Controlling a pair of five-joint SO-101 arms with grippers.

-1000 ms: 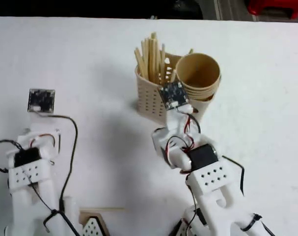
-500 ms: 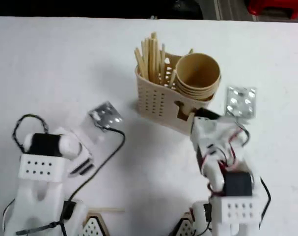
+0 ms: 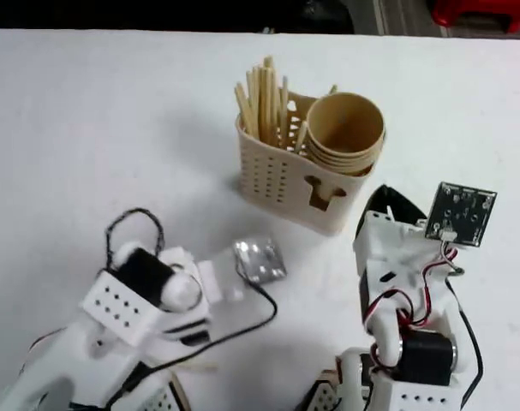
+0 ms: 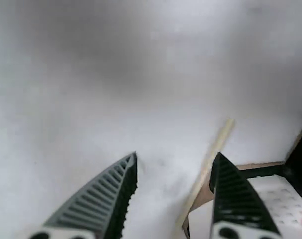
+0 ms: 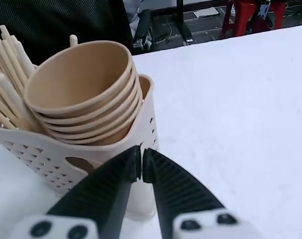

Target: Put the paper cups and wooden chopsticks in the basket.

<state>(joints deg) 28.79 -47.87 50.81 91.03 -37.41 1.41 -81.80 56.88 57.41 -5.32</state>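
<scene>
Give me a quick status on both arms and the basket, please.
Status: left pincer open over table; right pincer shut, empty, by basket. Cups stacked in basket. One chopstick on table beside left pincer.

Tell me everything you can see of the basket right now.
The basket is a cream, plastic-looking tub, walls pierced with rows of small holes, with a keyhole-shaped handle cut-out. It stands upright on the white table. A bundle of wooden chopsticks leans at one end; a stack of nested paper cups fills the other. The right gripper, shut, is near its cup end; contact cannot be told.
</scene>
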